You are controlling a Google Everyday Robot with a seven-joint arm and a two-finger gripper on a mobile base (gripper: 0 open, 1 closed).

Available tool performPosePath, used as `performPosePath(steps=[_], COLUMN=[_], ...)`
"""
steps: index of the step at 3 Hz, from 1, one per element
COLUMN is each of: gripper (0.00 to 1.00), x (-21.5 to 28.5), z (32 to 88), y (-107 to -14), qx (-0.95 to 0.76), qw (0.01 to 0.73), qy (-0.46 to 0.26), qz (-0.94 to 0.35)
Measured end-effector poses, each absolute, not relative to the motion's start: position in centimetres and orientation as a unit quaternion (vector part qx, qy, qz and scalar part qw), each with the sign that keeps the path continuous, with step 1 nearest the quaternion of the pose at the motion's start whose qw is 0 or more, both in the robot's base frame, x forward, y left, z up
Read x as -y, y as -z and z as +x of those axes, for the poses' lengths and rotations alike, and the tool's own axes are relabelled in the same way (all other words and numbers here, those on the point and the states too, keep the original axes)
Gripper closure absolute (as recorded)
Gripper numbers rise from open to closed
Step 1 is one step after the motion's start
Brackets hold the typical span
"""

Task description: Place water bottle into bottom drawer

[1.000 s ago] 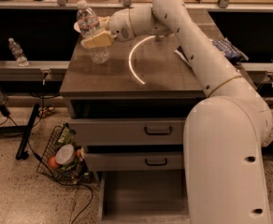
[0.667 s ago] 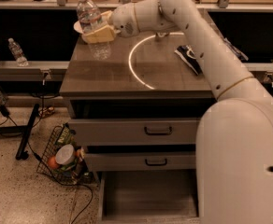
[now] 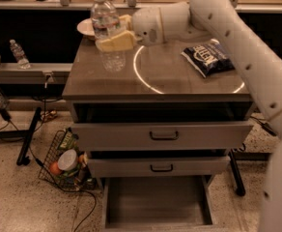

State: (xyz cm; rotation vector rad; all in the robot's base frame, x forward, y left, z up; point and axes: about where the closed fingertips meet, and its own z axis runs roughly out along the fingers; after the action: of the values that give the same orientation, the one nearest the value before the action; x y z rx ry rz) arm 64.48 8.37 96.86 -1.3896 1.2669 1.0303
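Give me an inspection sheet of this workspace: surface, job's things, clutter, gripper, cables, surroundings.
Surface: wood-grain cabinet top with a bright ring reflection.
Job's things: water bottle upright at the top's left rear; bottom drawer pulled open, bottle not yet in it.
Clutter: dark snack bag at right; plate behind the bottle.
Gripper: gripper closed around the bottle's middle.
Cables: black cable on the floor left of the drawer.
Surroundings: wire basket of items on the floor; small bottle on the left shelf.

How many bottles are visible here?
2. The water bottle is in the gripper, at the tabletop's left; a small bottle stands on the left ledge. The basket may hide more.
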Motion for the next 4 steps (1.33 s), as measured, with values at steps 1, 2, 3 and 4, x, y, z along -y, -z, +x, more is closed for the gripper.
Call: performPosePath(steps=[1, 2, 3, 4], gripper=[1.00, 1.00, 1.00, 1.00], x=[-4.8, -1.7, 1.3, 1.0], z=[60.3, 55.7, 50.0, 50.3], y=[-95.4, -92.1, -85.0, -85.3], qx=[-0.536, -0.556, -0.579, -0.577], qw=[0.480, 0.476, 0.442, 0.438], qy=[-0.421, -0.412, -0.418, -0.420], qz=[-0.552, -0.543, -0.542, -0.547])
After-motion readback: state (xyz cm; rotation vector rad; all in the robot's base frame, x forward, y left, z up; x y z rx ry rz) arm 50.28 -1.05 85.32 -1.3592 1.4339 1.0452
